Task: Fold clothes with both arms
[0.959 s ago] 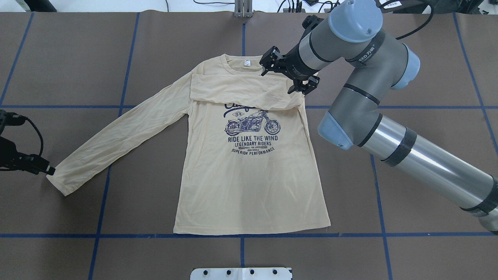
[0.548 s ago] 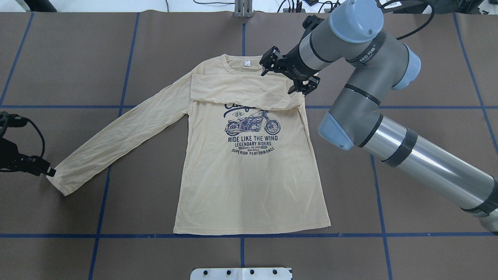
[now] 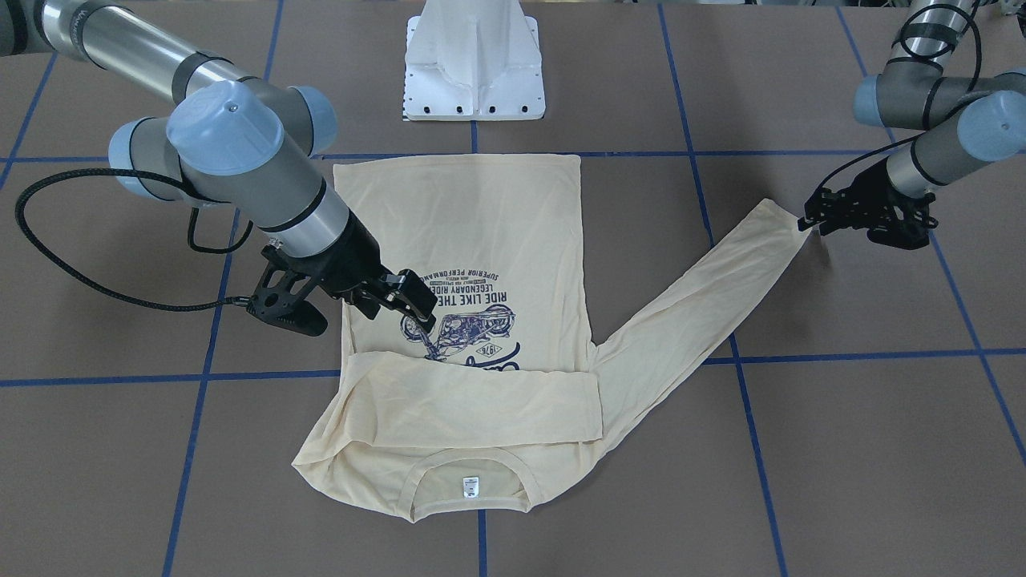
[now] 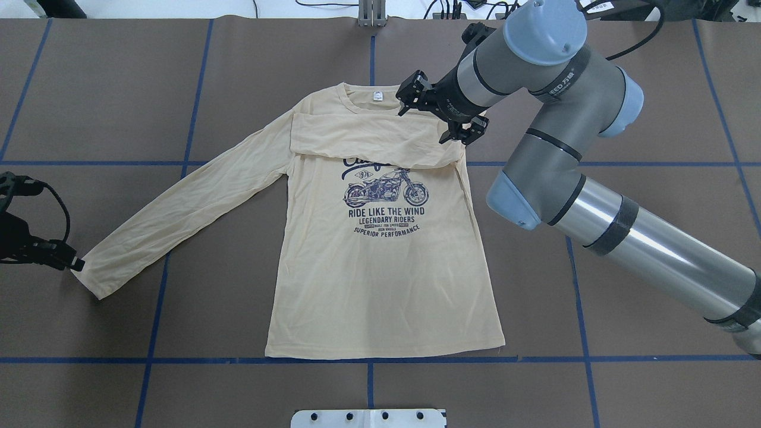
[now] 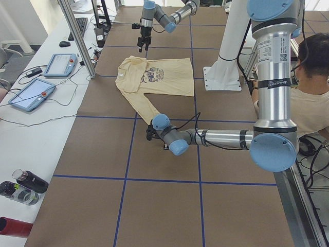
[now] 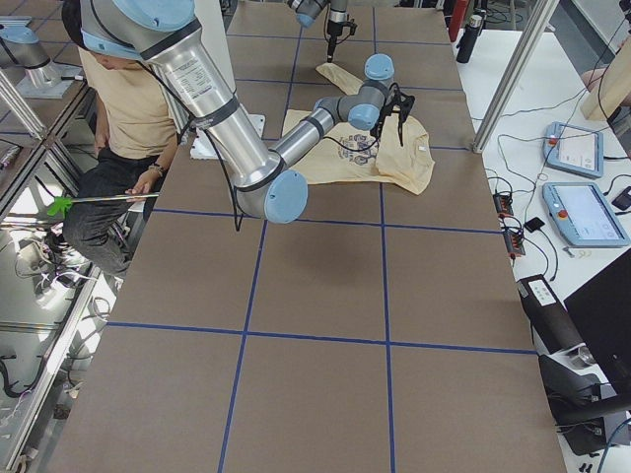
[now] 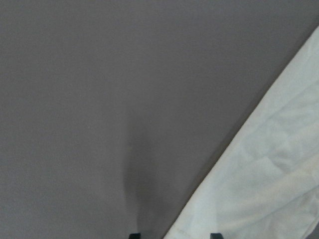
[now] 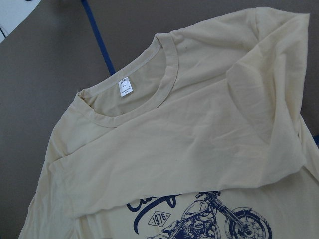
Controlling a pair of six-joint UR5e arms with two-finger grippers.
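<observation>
Lying flat, thin creased cream T-shirt (image 4: pixel 380 285), right gripper (image 4: pixel 425 126) wide, left gripper (image 4: pixel 74 263) parted

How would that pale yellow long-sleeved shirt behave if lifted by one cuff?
Probably floppy: the pale yellow long-sleeved shirt lies flat and wrinkled, one sleeve folded limply across its chest. Likely light, since the fabric looks thin. The rest would probably sag and trail behind the cuff.

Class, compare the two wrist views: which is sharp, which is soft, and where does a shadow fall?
Left wrist view: soft, the sleeve washed near white, a dark shadow on the table. Right wrist view: sharp, the neck label and motorcycle print crisp.
</observation>
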